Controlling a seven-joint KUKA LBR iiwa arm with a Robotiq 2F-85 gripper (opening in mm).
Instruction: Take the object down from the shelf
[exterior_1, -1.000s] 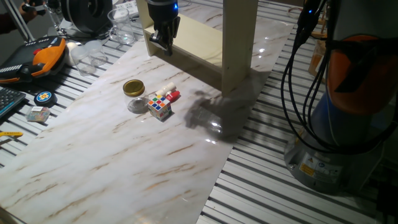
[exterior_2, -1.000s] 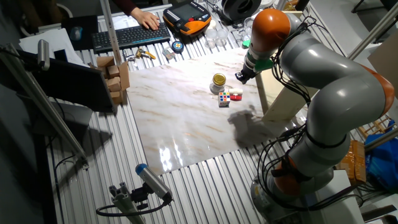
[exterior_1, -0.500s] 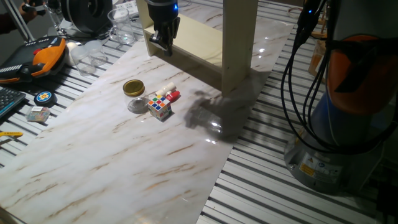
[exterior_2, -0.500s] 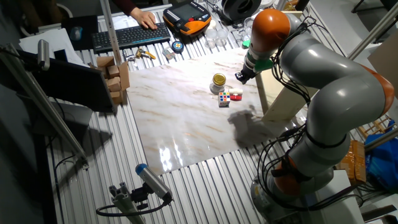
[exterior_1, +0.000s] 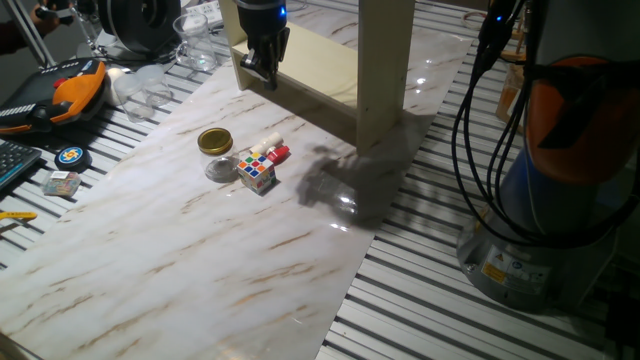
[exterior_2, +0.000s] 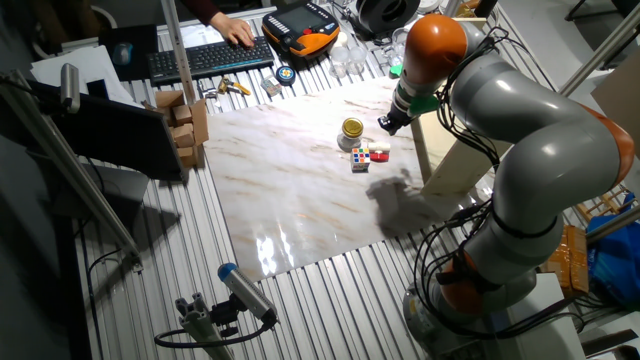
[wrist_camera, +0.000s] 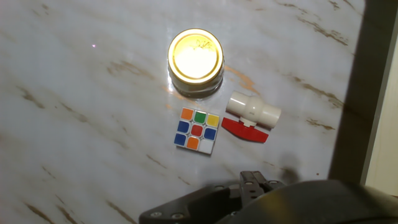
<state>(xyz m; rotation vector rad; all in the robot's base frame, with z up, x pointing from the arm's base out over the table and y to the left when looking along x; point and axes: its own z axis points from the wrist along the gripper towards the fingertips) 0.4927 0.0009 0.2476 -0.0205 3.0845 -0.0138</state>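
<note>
The cream wooden shelf (exterior_1: 345, 62) stands at the back of the marble table top (exterior_1: 180, 260); its upright panel also shows in the other fixed view (exterior_2: 452, 150) and at the right edge of the hand view (wrist_camera: 380, 118). My gripper (exterior_1: 260, 70) hangs in front of the shelf's left upright, above the table, fingers together and holding nothing (wrist_camera: 252, 180). Below it on the table lie a gold-lidded jar (wrist_camera: 195, 56), a colour cube (wrist_camera: 196, 130) and a white valve with a red handle (wrist_camera: 252, 112). I cannot tell which of them is the object.
An orange-black device (exterior_1: 70, 90), clear glassware (exterior_1: 190, 40) and small items sit on the ribbed bench left of the marble. A keyboard (exterior_2: 210, 58) with a person's hand (exterior_2: 238, 33) is at the far side. The robot base (exterior_1: 560, 190) and cables stand right.
</note>
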